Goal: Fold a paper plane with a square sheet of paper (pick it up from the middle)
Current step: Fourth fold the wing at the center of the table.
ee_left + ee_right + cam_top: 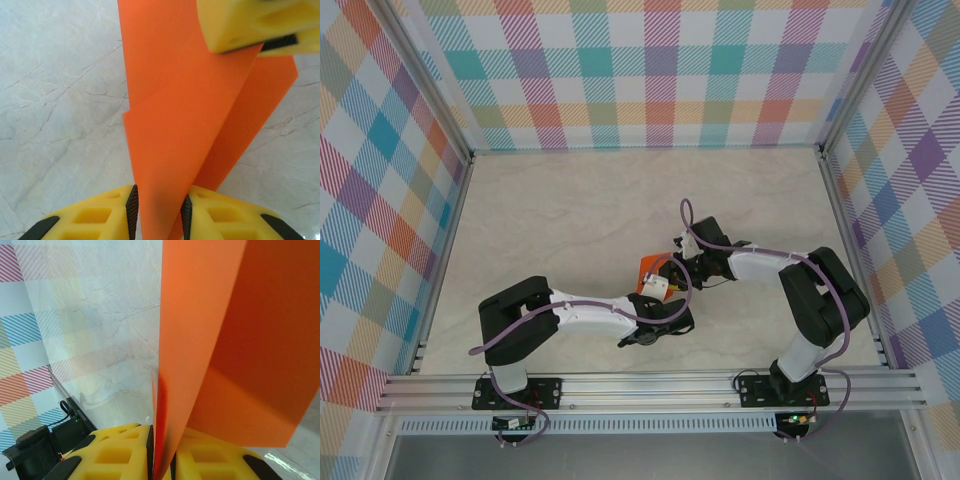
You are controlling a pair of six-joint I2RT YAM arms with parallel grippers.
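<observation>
- Location: paper (190, 115) lifted off the table (60, 100), between the two grippers with pale marbled surface showing below it on either side.
- Shape so far: folded into layers, with one slanted flap edge crossing the upper face and a pointed corner at the far right. Not a finished dart, by the look of it.
- Long axis: running from the left gripper (159, 205) at the paper's near end straight away to the right gripper (162, 452) at the paper's far end.
- Left gripper: jaws drawn in to a narrow gap, paper filling that gap, black pads still closing on both of its sides. Judged not yet a pinch on the end.
- Right gripper: jaws almost together, part open around a thin folded edge of the paper that rises from between them. Broader layer spreading free to one side of that edge.
- Nearness: both at the paper, on opposite ends, so no reach called for from either arm.
- Likely step: setting or tightening a crease along the long axis, judged from the layers and the grippers at both ends.
- Coming move: hinges on getting both pinches on one line along the paper's length. Twist at either wrist likely to skew the crease.
- Risk: thin sheet, apt to tear or slip at a pinch if pulled too hard.
</observation>
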